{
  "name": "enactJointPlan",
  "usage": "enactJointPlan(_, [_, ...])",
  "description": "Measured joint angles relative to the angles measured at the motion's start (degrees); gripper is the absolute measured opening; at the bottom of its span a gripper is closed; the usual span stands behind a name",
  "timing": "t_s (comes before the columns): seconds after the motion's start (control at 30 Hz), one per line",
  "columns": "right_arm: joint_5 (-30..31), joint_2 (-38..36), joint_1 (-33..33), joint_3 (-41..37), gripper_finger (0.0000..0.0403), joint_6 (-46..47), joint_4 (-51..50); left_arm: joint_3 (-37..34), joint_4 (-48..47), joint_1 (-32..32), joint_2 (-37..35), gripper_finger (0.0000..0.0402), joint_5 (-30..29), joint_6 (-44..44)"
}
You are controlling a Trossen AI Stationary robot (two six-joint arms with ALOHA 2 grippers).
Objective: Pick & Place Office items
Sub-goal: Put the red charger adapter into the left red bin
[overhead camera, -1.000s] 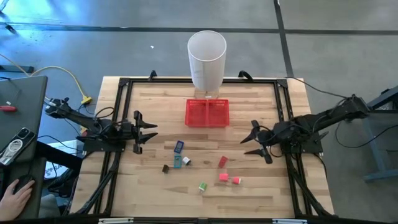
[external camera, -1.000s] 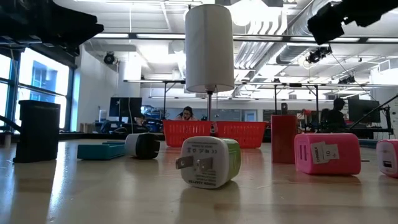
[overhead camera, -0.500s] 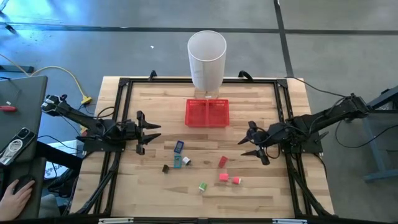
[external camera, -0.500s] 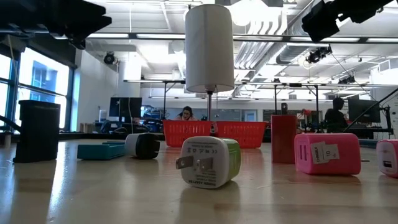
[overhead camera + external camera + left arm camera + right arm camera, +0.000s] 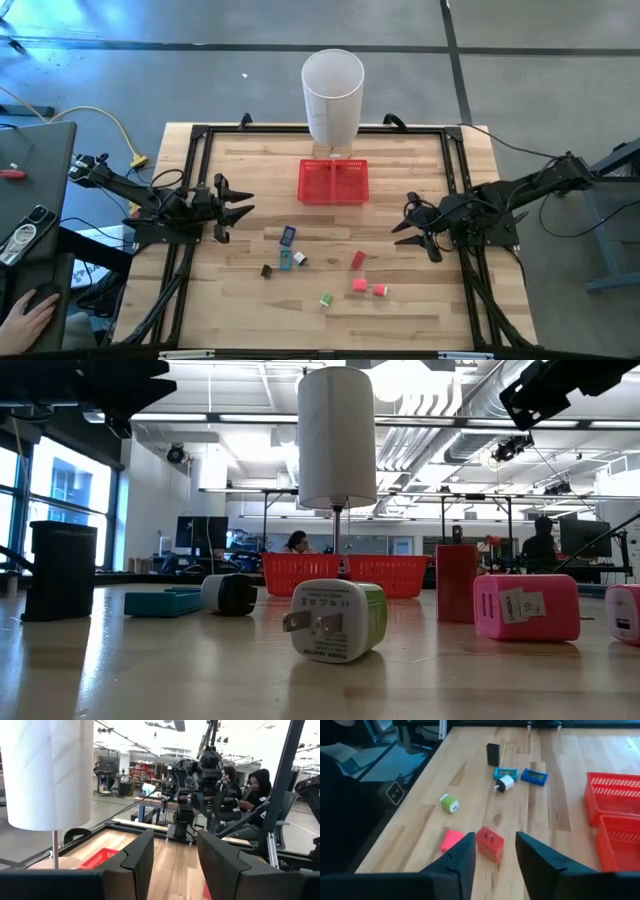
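Several small office items lie flat on the wooden table in front of the tray: a blue one (image 5: 288,236), a teal one (image 5: 285,260), a dark brown one (image 5: 266,270), a red one (image 5: 358,260), a pink one (image 5: 359,284) and a green-white one (image 5: 326,300). My left gripper (image 5: 243,207) hovers open above the table, left of the blue piece. My right gripper (image 5: 402,222) hovers open to the right of the red piece (image 5: 489,843), which lies on the table below and beyond its fingers. Neither gripper holds anything.
The red mesh tray (image 5: 333,181) with two compartments sits at the table's middle, with the tall white cylinder lamp (image 5: 332,95) behind it at the far edge. Black frame rails (image 5: 190,190) run along the table's sides. A person's hand (image 5: 25,315) rests at a side desk on the left.
My right gripper's fingers have drawn closer together, though they stay apart with nothing between them. My left gripper has risen slightly and rolled a little about its own axis. The items have not moved.
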Motion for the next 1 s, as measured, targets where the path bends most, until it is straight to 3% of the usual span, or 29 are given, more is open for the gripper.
enactJointPlan(0.3, [-0.67, -0.02, 0.76, 0.01, 0.0116, 0.27, 2.81, 0.00, -1.51, 0.00, 0.02, 0.0146, 0.13, -2.30])
enactJointPlan(0.73, [-2.32, 8.45, 0.88, -0.01, 0.0224, -0.48, 5.79, 0.00, -1.55, 0.00, 0.01, 0.0146, 0.15, -2.46])
enactJointPlan(1.0, [-2.36, 16.88, 0.87, -0.01, 0.0228, -4.55, 5.97, 0.00, -1.55, 0.00, 0.92, 0.0146, 0.20, -4.21])
